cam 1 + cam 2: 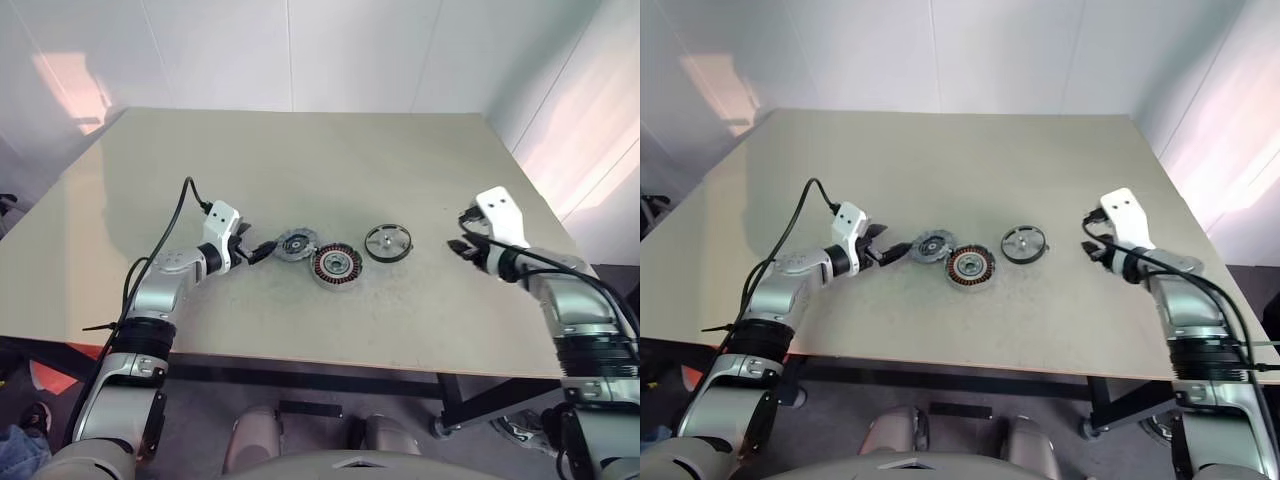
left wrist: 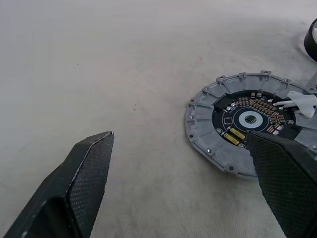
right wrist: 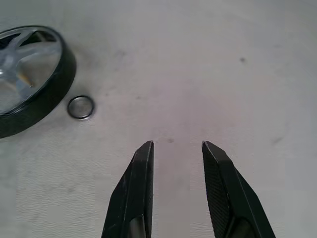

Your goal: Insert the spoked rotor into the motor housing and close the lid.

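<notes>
**Three motor parts lie apart on the worktop, both tools empty**

A pale worktop (image 1: 300, 150) carries three round parts in a loose row between the robot's arms. At the left of the row lies the lid (image 1: 296, 244), a flat grey disc with its dark centre hub facing up; the left wrist view shows a ribbed grey rim around a dark ring of small components. Just right of it, and a little nearer the robot, sits the motor housing (image 1: 335, 265), upright, its ring of copper-coloured windings open to the camera. Further right, apart from the housing, rests the spoked rotor (image 1: 388, 242) — dark rim, silver spokes facing up — not inside the housing.

The left tool (image 1: 262, 250) hovers low at the lid's left edge with its fingers (image 2: 86, 173) spread wide and nothing between them. In its wrist view one finger stands over bare worktop, the other over the lid's near rim; whether that one touches the rim cannot be told.

The right tool (image 1: 462, 246) is over bare worktop to the right of the rotor, well clear of it. Its two fingers (image 3: 136, 188) stand partly apart — a narrow gap, released, nothing held. Its wrist view shows the rotor's dark rim and, just beside it on the worktop, a small dark ring (image 3: 80, 107) lying flat and separate.
</notes>
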Robot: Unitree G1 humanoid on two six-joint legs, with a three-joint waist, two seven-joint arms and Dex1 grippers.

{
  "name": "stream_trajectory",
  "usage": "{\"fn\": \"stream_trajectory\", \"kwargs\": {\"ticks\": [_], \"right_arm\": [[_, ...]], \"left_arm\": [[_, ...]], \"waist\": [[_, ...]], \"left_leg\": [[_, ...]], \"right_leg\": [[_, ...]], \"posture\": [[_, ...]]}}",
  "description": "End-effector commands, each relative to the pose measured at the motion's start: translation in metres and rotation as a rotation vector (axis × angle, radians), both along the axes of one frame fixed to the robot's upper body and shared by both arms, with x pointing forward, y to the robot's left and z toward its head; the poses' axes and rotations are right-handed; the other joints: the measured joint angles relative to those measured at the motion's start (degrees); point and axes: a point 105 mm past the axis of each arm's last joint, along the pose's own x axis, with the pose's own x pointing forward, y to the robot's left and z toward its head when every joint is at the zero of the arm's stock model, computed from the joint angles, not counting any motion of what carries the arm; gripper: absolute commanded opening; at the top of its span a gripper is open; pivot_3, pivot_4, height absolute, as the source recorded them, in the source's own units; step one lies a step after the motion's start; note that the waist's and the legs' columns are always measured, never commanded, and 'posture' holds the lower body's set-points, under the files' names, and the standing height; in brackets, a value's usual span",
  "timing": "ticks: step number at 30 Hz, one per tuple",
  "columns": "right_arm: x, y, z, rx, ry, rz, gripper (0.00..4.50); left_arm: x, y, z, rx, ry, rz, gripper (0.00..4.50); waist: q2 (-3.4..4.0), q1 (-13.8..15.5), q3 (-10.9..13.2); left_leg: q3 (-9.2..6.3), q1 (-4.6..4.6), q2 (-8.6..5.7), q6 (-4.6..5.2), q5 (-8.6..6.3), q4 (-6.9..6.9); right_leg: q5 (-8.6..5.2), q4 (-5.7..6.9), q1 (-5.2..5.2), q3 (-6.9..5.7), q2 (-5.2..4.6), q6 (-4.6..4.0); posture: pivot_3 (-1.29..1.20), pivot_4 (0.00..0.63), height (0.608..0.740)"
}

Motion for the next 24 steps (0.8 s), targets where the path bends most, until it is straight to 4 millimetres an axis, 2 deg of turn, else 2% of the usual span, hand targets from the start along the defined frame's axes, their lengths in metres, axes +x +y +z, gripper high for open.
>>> {"fn": "stream_trajectory", "kwargs": {"ticks": [1, 7, 13, 20, 24], "right_arm": [[0.012, 0.012, 0.014, 0.009, -0.069, 0.029, 1.67], [0.024, 0.014, -0.002, 0.018, -0.044, 0.022, 1.67], [0.027, 0.019, -0.015, 0.050, -0.007, 0.038, 1.67], [0.027, 0.035, 0.002, 0.103, -0.046, 0.086, 1.67], [0.020, 0.055, 0.016, 0.127, -0.074, 0.157, 1.67]], "left_arm": [[0.004, 0.002, 0.015, 0.007, -0.056, -0.006, 4.50], [0.001, 0.009, 0.016, 0.013, -0.059, 0.016, 4.50], [-0.003, 0.016, 0.015, 0.021, -0.059, 0.032, 4.50], [-0.004, 0.014, 0.015, 0.021, -0.058, 0.030, 4.50], [-0.003, 0.013, 0.015, 0.021, -0.059, 0.028, 4.50]], "waist": [[0.00, 0.1, 0.0], [0.00, 0.2, 0.0], [0.00, 0.1, 0.0], [0.00, 0.1, 0.0], [0.01, 0.1, 0.0]], "left_leg": [[0.00, -0.01, 0.00, 0.01, 0.00, 0.01], [0.00, -0.04, 0.00, 0.03, -0.02, 0.01], [0.00, -0.09, 0.00, 0.08, -0.05, 0.01], [0.00, 0.02, 0.02, 0.04, -0.03, 0.01], [0.00, -0.02, 0.02, 0.04, -0.03, 0.01]], "right_leg": [[0.01, 0.00, 0.01, 0.00, 0.00, -0.01], [0.21, 0.01, 0.03, -0.01, -0.02, -0.37], [0.23, 0.00, 0.01, -0.01, -0.01, -0.41], [0.15, 0.01, 0.06, -0.01, -0.01, -0.26], [0.19, 0.01, 0.03, -0.01, -0.01, -0.35]], "posture": [[0.00, 0.000, 0.740], [0.00, 0.000, 0.740], [0.00, 0.000, 0.740], [0.00, 0.000, 0.740], [0.00, 0.000, 0.740]]}}
